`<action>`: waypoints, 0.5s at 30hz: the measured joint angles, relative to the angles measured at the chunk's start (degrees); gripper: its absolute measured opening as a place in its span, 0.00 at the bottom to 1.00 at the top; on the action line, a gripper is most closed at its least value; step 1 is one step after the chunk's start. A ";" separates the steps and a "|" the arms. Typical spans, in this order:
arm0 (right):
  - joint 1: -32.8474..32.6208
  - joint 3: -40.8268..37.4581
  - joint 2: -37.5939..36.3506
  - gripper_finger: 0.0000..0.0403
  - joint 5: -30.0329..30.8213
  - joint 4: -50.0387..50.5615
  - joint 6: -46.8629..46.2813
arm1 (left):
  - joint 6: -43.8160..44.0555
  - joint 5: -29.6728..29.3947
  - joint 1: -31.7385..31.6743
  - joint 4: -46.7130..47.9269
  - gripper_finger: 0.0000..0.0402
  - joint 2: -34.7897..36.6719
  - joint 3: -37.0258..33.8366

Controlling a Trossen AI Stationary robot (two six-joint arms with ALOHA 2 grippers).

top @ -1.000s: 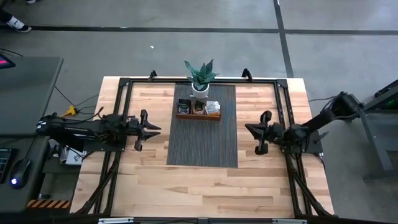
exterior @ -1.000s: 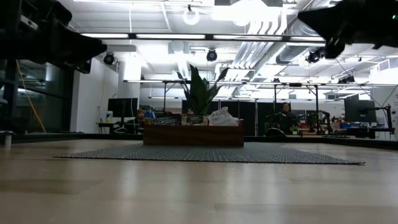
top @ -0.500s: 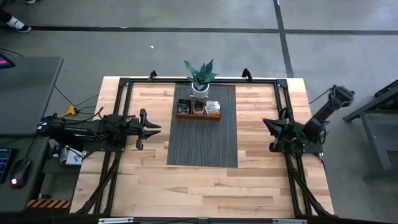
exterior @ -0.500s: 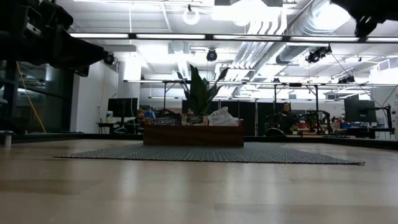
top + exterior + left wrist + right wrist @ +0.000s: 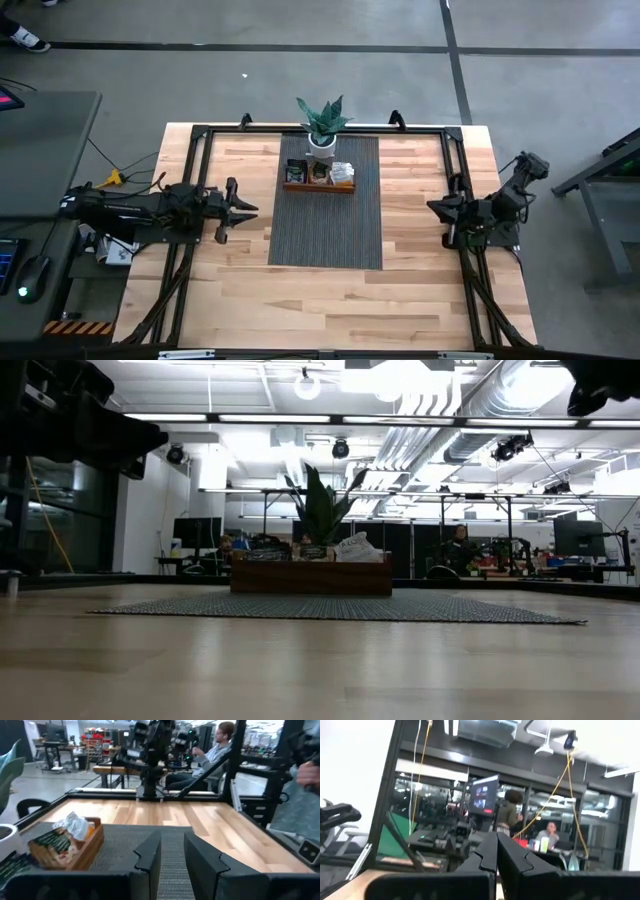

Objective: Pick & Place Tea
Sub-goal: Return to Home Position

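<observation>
Tea pkts (image 5: pixel 320 172) in tray (image 5: pixel 320 189); txt illegible

1 table (image 5: pixel 250 290), 1 mat (image 5: pixel 325 235), 1 wooden tray (image 5: pixel 319 189) with 3 compartments, 1 potted plant (image 5: pixel 322 120). 2 arms: left gripper (image 5: pixel 172 845), right gripper (image 5: pixel 495 842). Tea sachets (image 5: pixel 343 172) piled in tray, too small to count.

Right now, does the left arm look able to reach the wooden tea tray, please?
Probably yes: the left end effector hovers beside the grey mat, and nothing lies between it and the wooden tray.
</observation>
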State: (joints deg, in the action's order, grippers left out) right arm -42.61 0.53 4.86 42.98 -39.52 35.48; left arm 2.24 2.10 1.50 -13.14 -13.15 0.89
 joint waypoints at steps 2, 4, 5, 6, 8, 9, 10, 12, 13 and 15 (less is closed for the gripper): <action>1.78 -0.01 -3.55 0.00 -0.81 6.52 -3.59 | 0.27 0.64 0.00 -0.88 0.20 0.02 0.00; 4.18 -0.01 -4.55 0.00 -1.64 10.40 -7.01 | 0.74 0.80 0.00 -1.27 0.20 0.02 0.00; 5.39 -0.01 -4.15 0.00 -2.10 11.78 -7.64 | 0.86 0.80 0.00 -1.37 0.20 0.02 0.00; 6.66 0.01 -4.09 0.00 -3.77 11.93 -8.40 | 0.86 0.80 0.00 -1.66 0.20 0.03 0.00; 9.51 0.01 -4.33 0.00 -6.87 14.87 -10.59 | 0.85 1.15 0.00 -2.26 0.20 0.06 0.00; 10.96 0.01 -4.61 0.00 -7.73 17.18 -12.18 | 0.81 1.51 -0.02 -2.37 0.20 0.06 0.00; 12.60 0.01 -4.62 0.00 -8.15 19.01 -14.07 | 0.79 1.63 0.00 -2.79 0.20 0.04 0.00; 15.92 0.01 -4.42 0.00 -9.87 23.14 -17.72 | 0.61 2.40 0.00 -3.57 0.20 0.06 0.00; 17.67 0.01 -4.44 0.00 -11.48 25.32 -19.41 | 0.33 2.80 0.00 -3.85 0.20 0.06 0.00; 20.66 0.01 -4.56 0.00 -15.71 27.05 -21.46 | -0.30 3.08 0.00 -3.80 0.20 0.06 0.00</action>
State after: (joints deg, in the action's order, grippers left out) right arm -21.95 0.54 0.31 27.27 -12.47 14.01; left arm 1.93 5.18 1.50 -16.94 -13.08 0.89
